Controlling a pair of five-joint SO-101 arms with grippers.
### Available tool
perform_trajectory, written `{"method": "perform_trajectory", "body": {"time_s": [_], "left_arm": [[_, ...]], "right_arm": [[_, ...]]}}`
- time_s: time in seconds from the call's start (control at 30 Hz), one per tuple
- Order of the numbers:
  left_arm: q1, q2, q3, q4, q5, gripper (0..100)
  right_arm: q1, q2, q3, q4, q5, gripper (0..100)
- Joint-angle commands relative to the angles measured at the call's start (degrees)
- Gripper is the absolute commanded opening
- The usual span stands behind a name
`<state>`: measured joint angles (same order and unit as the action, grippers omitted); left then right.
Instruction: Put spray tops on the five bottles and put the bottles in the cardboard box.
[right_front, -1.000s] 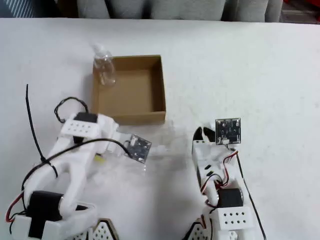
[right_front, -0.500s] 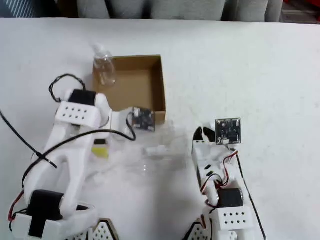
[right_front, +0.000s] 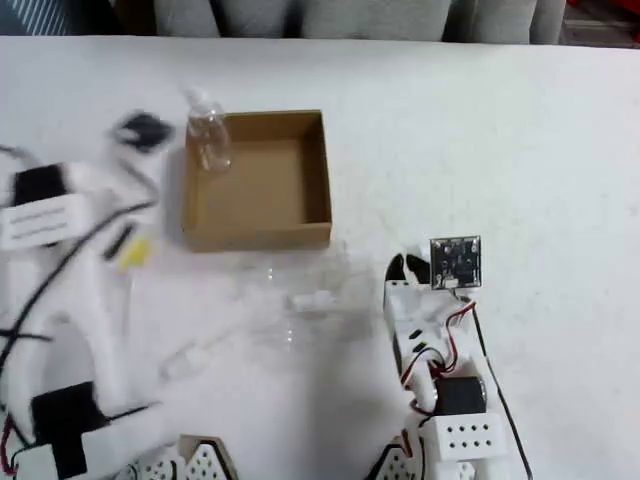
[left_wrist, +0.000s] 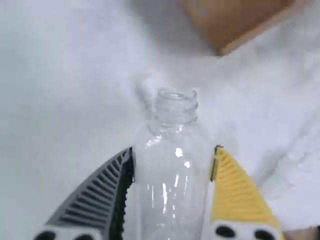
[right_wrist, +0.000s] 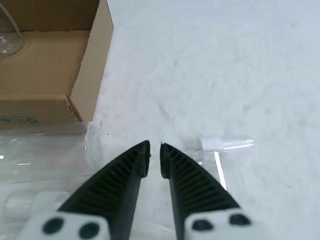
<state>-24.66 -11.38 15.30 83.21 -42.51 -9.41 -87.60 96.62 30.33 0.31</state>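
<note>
The left end effector (left_wrist: 172, 154) is pinching a clear bottle (left_wrist: 173, 175) by its body, with a grey finger on one side and a yellow finger on the other. The bottle's neck is open and has no sprayer on it. It is held over the white counter (right_front: 520, 140), and a corner of the cardboard box (right_front: 258, 237) is just beyond it. In the box's far left corner a capped bottle (right_front: 208, 138) stands upright with its sprayer fitted. In front of the box, a lying bottle (right_wrist: 45, 150) rests on its side on the counter, and a loose white spray top (right_front: 312, 300) is near it. The right end effector (right_wrist: 153, 159) sits low over the counter, its black fingers pressed almost together with nothing between them. A tubed spray top (right_wrist: 220, 145) lies just beside its tips
</note>
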Motion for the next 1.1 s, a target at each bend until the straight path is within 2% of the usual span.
{"method": "perform_trajectory", "body": {"time_s": [0.0,0.1,0.23,0.33,0.43,0.5,0.77,0.93,1.07], "left_arm": [[-15.16,-0.31,-2.81,-4.92,1.67,2],[-22.46,-0.31,-2.81,-7.30,1.76,2],[-30.11,-0.22,-2.81,-11.87,1.93,2],[-33.54,-0.22,-2.81,-14.59,2.20,2],[-35.56,-0.22,-2.81,-16.97,5.71,2],[-36.09,-0.22,-3.25,-17.76,7.21,2],[-35.82,1.01,-7.74,-17.41,14.33,2],[-36.62,9.19,-22.24,-10.64,17.49,2],[-36.97,19.03,-38.24,-1.93,19.34,2]], "right_arm": [[-6.02,-0.40,0.09,-0.57,1.58,1.5],[-11.38,0.04,-3.43,-0.13,4.92,1.5],[-18.95,0.22,-9.49,-0.13,5.19,1.5],[-26.77,1.10,-13.01,0.22,5.19,1.5],[-33.19,7.52,-18.37,-0.13,4.92,1.5],[-36.35,15.16,-23.38,-0.40,4.48,1.5],[-44.00,55.08,-49.58,-4.79,-8.62,1.5],[-49.89,77.58,-67.52,-4.35,-14.42,1.5],[-52.18,91.38,-79.82,-4.35,-14.95,1.5]]}}
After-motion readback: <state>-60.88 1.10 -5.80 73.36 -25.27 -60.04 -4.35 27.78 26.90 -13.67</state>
